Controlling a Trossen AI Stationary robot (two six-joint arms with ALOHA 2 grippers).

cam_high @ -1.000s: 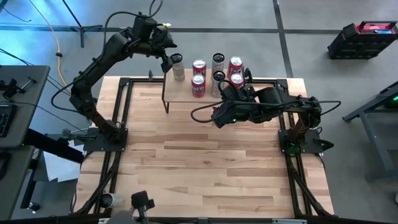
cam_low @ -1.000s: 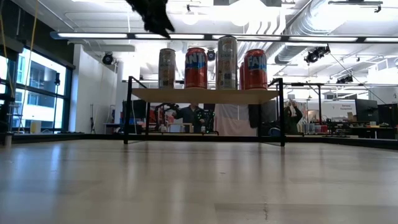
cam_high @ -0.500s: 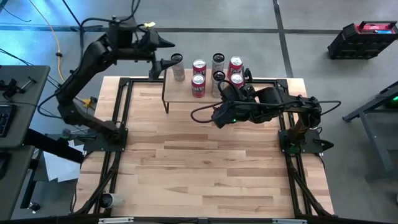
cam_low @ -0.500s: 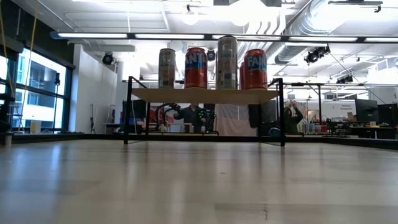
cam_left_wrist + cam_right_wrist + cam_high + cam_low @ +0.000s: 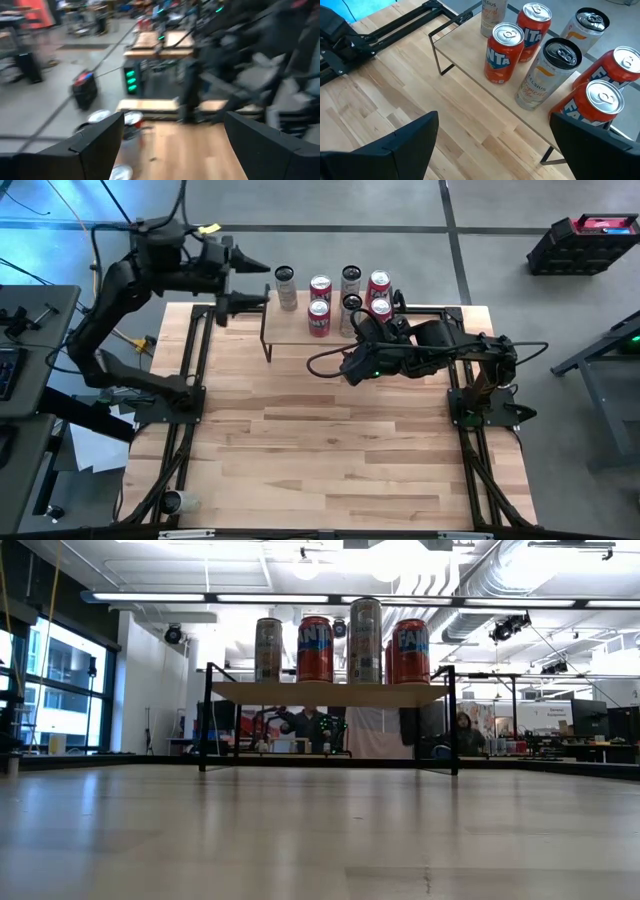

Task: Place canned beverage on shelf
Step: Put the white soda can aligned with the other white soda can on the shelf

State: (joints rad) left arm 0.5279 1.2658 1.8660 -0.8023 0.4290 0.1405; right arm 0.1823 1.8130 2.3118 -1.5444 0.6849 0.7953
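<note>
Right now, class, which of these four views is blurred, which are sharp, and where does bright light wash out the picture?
Left wrist view: smeared throughout. Right wrist view: sharp, Fanta can lettering readable on the shelf. Low view: ceiling lights blow out white. High view: evenly lit.

The small shelf, a light wood plank on thin black legs, stands at the table's far edge bearing seven upright cans: four red ones, two tall pale ones and another tall pale one at the left end
</note>
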